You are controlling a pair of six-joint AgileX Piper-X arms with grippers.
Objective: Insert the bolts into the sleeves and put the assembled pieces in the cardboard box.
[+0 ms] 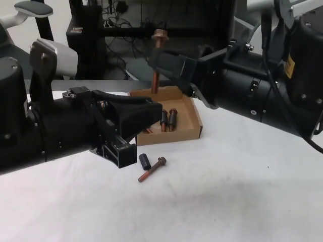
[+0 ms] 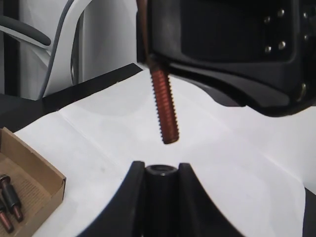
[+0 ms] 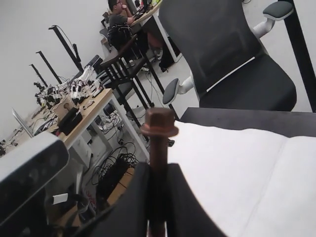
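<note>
Left hand (image 2: 161, 167): closed around an upright black sleeve (image 2: 160, 171); we see just its top rim, the rest is hidden between the fingers.
Loose parts: a second sleeve (image 1: 145, 161) and a loose bolt (image 1: 153, 169) lie just beside each other on the white bench (image 1: 227, 191).
Cardboard box (image 1: 176, 135): three assembled pieces (image 1: 168, 120) lie inside; the left hand hides one side from us.
Right hand (image 3: 157, 170): clamped on the held bolt (image 3: 159, 126), head up, mid-shank covered; its threaded tip hangs just above the gripped sleeve, apart.

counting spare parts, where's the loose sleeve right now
In the high view, the loose sleeve lies on the bench left of centre, just in front of the box and beside the loose bolt.
</note>
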